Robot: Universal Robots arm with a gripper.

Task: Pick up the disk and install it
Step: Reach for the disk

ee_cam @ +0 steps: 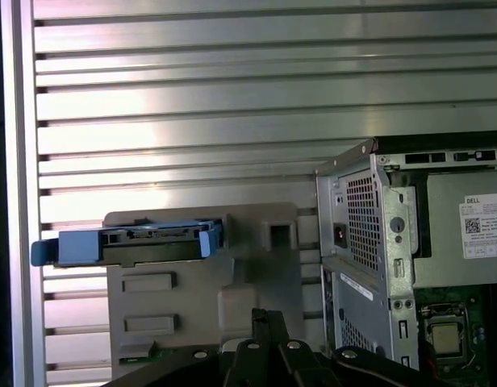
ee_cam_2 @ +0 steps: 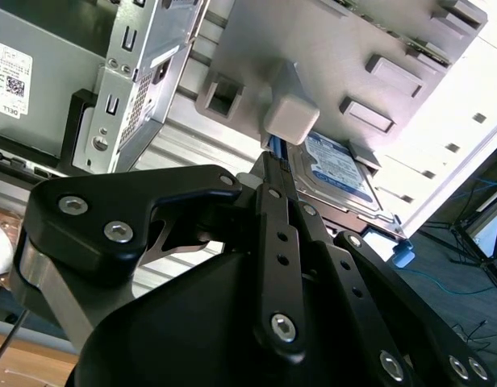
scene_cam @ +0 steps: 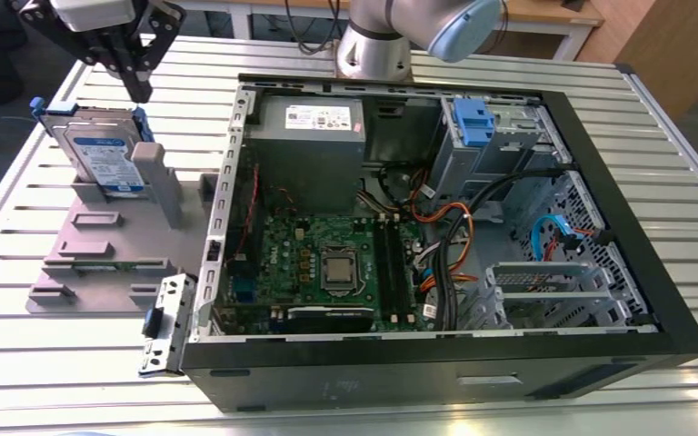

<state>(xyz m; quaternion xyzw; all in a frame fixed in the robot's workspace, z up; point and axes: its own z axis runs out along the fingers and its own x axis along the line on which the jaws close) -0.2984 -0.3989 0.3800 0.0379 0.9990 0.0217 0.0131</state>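
Computer case (scene_cam: 446,227), open and lying on its side on the slatted table (scene_cam: 34,363), sits nearest in the exterior view, with its motherboard (scene_cam: 324,263) exposed. To the exterior view's left of the case, a grey fixture (scene_cam: 94,245) holds the disk (scene_cam: 106,159) upright on edge within its blue rails. Farther back, the gripper (scene_cam: 141,89) hangs above the fixture, apart from the disk, its fingers (ee_cam_2: 277,218) pressed together on nothing.

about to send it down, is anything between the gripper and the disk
Nothing visible does. The gripper hangs above the disk, which stands on edge in the grey holder beside the case, with only air between them. The holder's post stands next to the disk, not over it.
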